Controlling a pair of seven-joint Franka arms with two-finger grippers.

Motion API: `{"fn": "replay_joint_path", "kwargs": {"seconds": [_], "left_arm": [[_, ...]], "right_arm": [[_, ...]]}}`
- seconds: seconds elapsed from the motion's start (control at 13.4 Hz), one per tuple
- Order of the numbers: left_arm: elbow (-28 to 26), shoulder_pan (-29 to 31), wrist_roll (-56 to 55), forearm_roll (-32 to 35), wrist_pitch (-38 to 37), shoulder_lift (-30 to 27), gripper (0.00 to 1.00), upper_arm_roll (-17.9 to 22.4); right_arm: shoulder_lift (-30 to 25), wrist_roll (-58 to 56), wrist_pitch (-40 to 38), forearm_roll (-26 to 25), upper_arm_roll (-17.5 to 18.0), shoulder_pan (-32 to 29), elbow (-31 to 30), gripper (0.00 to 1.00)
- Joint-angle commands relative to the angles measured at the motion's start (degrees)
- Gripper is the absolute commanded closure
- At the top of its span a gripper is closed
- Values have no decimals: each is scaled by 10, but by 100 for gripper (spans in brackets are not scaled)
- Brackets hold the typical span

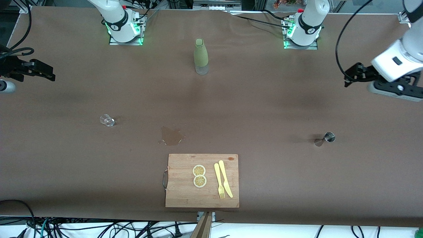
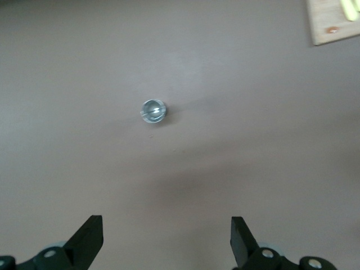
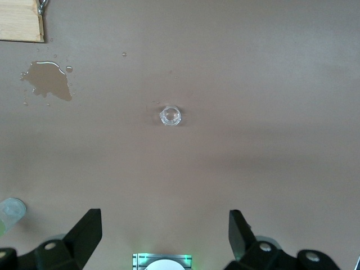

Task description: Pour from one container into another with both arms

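A small clear glass (image 1: 107, 120) (image 3: 170, 115) stands on the brown table toward the right arm's end. A metal jigger (image 1: 325, 138) (image 2: 153, 110) stands toward the left arm's end. A tall green bottle (image 1: 201, 56) with a clear base stands between the two arm bases. My right gripper (image 1: 46, 73) (image 3: 165, 239) hangs open and empty high over its end of the table, with the glass below it in its wrist view. My left gripper (image 1: 350, 76) (image 2: 167, 242) hangs open and empty over its own end, looking down at the jigger.
A puddle of liquid (image 1: 172, 136) (image 3: 48, 80) lies on the table next to a wooden cutting board (image 1: 185, 195). The board carries two lemon slices (image 1: 199, 176), a yellow fork (image 1: 218, 181) and a yellow knife (image 1: 225, 178).
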Motion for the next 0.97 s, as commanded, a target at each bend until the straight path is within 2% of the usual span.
{"fn": "replay_joint_path", "kwargs": {"seconds": [0.0, 0.37, 0.9], "left_arm": [[-30, 17, -10, 7, 11, -17, 0, -7], [7, 20, -64, 9, 13, -23, 0, -5], [7, 25, -79, 4, 13, -25, 0, -7]], "right_arm": [[-4, 2, 5, -8, 3, 0, -4, 0], [-3, 2, 7, -9, 3, 2, -4, 0], [-1, 2, 9, -9, 3, 2, -4, 0]]}}
